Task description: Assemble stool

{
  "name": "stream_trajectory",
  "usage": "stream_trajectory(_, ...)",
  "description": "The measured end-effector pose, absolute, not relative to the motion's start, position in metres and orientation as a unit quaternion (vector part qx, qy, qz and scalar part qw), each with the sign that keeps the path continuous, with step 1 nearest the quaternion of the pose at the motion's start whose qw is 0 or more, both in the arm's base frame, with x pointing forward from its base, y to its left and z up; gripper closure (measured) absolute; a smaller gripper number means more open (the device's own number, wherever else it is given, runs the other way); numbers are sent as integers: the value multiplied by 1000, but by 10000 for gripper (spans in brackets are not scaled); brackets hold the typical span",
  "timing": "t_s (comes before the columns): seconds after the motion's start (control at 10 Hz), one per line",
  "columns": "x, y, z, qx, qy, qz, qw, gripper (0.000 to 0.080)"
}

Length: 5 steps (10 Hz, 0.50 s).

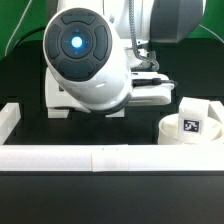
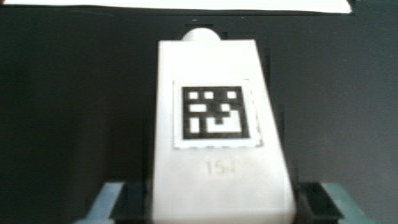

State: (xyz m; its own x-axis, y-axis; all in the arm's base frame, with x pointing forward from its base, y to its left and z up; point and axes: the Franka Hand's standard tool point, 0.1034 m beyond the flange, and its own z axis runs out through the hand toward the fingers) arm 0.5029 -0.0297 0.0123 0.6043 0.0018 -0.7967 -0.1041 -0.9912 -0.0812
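Item 1: leg block (image 2: 217, 110), white, tag facing wrist cam. We're seeing it lying lengthwise between the gripper (image 2: 221, 203) fingers (image 2: 118, 200), jaws pinching its near end, dark table (image 2: 71, 110) beneath.
Item 2: round seat (image 1: 190, 128), tagged, sitting at exterior view's right, just beside border rail (image 1: 100, 158).
Arm (image 1: 90, 55) is hiding the gripper in ext. view.

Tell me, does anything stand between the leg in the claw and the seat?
Nothing visible does. The claw holds the leg, with dark table around it. The seat lies toward the exterior view's right, and no part shows between it and the arm.
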Motion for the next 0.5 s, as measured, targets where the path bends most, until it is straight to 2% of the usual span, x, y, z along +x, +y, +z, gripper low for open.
stream_trajectory(0.5,505,-30,14,-895,27,441,60,465)
